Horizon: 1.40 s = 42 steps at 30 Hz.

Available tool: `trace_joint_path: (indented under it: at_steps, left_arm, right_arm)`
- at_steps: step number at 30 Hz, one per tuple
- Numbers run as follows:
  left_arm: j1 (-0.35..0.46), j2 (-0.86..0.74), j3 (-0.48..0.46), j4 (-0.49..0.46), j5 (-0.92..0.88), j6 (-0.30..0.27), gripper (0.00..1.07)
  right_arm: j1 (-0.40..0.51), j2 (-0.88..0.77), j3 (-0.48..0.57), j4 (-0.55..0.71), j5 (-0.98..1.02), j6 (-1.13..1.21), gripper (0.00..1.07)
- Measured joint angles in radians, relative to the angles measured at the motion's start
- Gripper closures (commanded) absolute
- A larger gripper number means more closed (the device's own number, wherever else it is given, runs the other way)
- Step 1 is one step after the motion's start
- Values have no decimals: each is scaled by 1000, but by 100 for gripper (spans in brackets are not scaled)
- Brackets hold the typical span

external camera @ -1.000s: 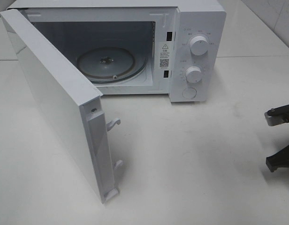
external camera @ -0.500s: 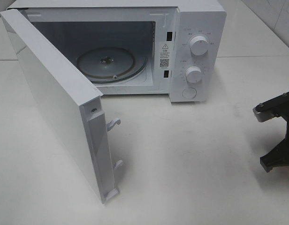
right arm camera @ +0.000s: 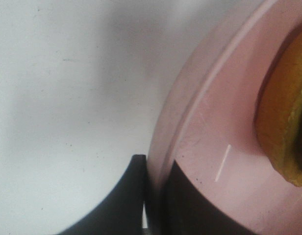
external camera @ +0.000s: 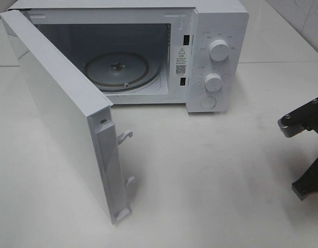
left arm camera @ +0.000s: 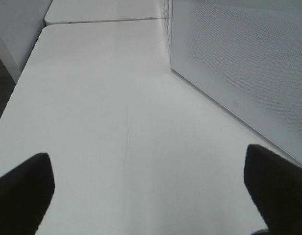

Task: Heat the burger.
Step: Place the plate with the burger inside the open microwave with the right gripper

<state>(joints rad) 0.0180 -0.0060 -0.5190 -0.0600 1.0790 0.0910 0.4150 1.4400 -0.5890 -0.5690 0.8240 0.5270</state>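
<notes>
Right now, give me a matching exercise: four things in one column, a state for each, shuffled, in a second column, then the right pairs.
1 microwave door
2 turntable
3 pink plate
4 left gripper

A spread wide, gripping nothing
B pinched at the rim by the right gripper
C swung open
D nothing on it

Pairs: 1-C, 2-D, 3-B, 4-A

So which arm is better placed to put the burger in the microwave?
Right: the right gripper grips the rim of the pink plate carrying the burger. The left gripper is open and empty, beside the microwave door.
</notes>
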Motion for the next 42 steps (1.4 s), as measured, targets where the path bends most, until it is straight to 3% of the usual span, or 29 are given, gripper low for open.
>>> trace_joint_path:
  at_steps: [15,26,28,42]
  left_arm:
    - [0,0,0,0,0,0,9]
    - [0,0,0,0,0,0,9]
    - [0,0,0,0,0,0,9]
    - [0,0,0,0,0,0,9]
  right_arm:
    - [233,-173,49,1,121,-2,107]
    - [379,-187,49,1,169,-35,107]
    - [453,-187,49,1,187,-48,107]
    - [677,-187,49,1,225,-70,107]
